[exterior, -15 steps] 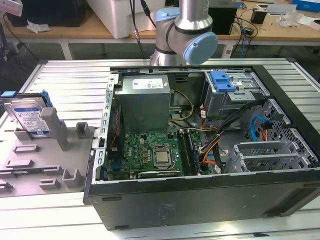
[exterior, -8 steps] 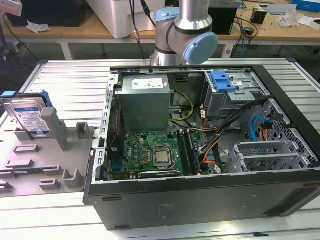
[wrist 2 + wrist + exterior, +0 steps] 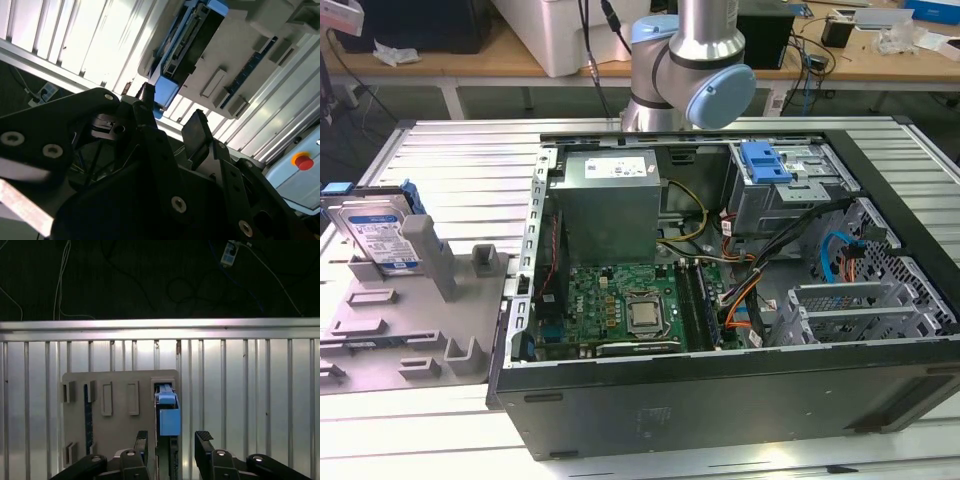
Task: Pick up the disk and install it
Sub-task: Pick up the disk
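The disk point(image 3: 375, 235) stands on edge in a grey holder plate point(image 3: 410, 330) at the exterior view's left, its white-and-blue label facing out and blue rails on its sides. In both wrist views I see the disk point(image 3: 167, 412) edge-on from above, with a blue rail end toward the camera. My gripper point(image 3: 172, 440) hangs open over it, one black finger point(image 3: 142, 440) on each side of the disk's line, nothing between them. In the second wrist view the gripper point(image 3: 172, 112) is still apart from the disk point(image 3: 192, 40).
An open computer case point(image 3: 720, 390) lies on the ribbed aluminium table point(image 3: 460, 150), with a grey power-supply box point(image 3: 610, 200), a motherboard point(image 3: 620, 300) and a drive bay with a bare blue bracket point(image 3: 765, 160). The arm point(image 3: 690, 70) rises behind the case.
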